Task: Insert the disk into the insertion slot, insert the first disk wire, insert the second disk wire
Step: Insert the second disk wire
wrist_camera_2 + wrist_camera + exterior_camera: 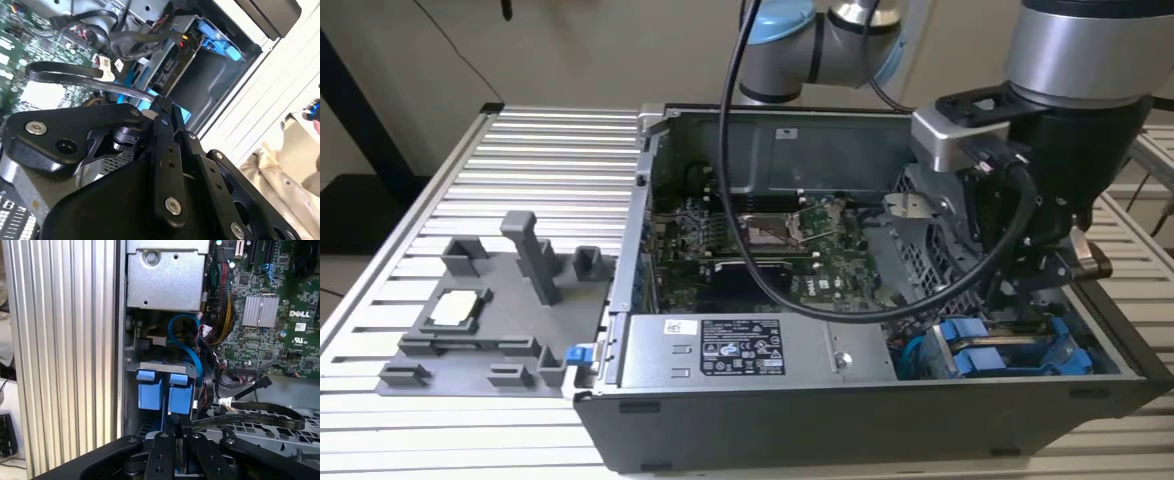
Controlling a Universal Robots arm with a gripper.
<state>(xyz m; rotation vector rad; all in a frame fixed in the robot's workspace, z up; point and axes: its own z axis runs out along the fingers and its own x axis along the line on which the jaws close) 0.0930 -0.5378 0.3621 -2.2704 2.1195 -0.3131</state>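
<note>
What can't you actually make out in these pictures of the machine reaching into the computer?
- Tool tips: in both wrist views, whether they pinch the flat black cable is hidden by the tool's own body.
- The disk: in the exterior view, mostly covered by the arm.
- Sticker print: too small to read.

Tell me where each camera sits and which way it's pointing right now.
Exterior view: off the arm, above, facing the open computer case; the arm reaches into its corner.
First wrist view: on the arm, looking past the gripper at the blue disk carrier and green circuit board.
Second wrist view: on the arm, behind the gripper, facing the carrier.
Both wrist views share the gripper, carrier and flat black cable.
</note>
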